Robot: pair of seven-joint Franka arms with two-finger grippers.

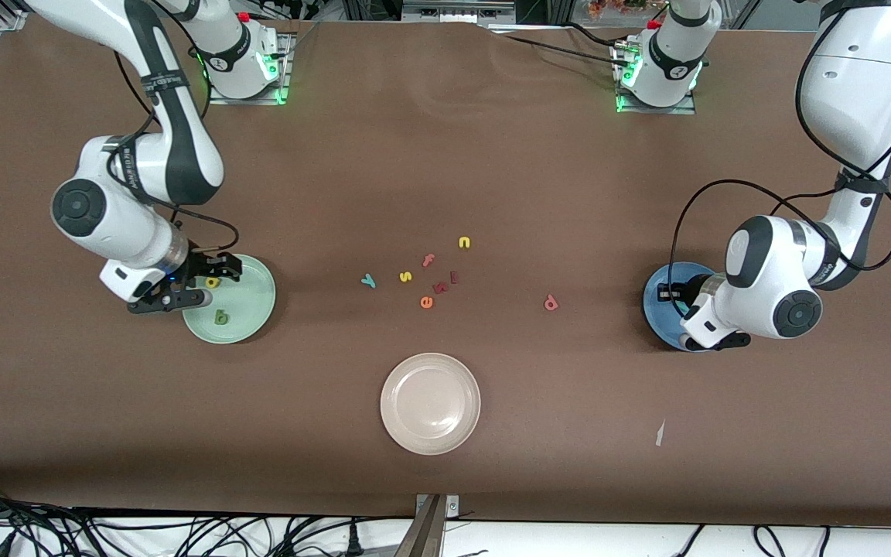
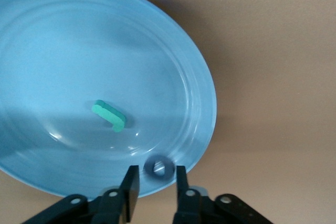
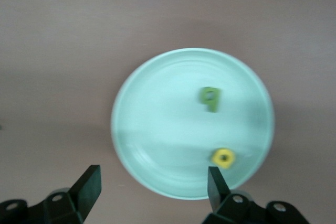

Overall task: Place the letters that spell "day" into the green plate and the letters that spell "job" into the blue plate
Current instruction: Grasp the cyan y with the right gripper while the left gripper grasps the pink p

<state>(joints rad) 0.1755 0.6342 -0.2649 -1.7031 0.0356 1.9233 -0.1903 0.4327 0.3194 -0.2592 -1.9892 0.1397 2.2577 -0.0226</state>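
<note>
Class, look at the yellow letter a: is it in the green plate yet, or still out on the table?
In. The yellow a lies inside the green plate, near its rim, beside the dark green d.

You've got a brown desk [image 1: 445,155] w/ three plates on it: green plate [image 1: 254,309] at the right arm's end, blue plate [image 1: 658,298] at the left arm's end, beige plate [image 1: 430,403] btwn them, nearer the front camera. Mid-desk you see loose letters: teal y [image 1: 368,281], yellow s [image 1: 405,276], yellow n [image 1: 464,243], pink f [image 1: 429,260], orange e [image 1: 426,302]. Pinkish-red b [image 1: 551,303] lies apart, toward the blue plate. White scrap [image 1: 660,433] sits near the front edge.
</note>
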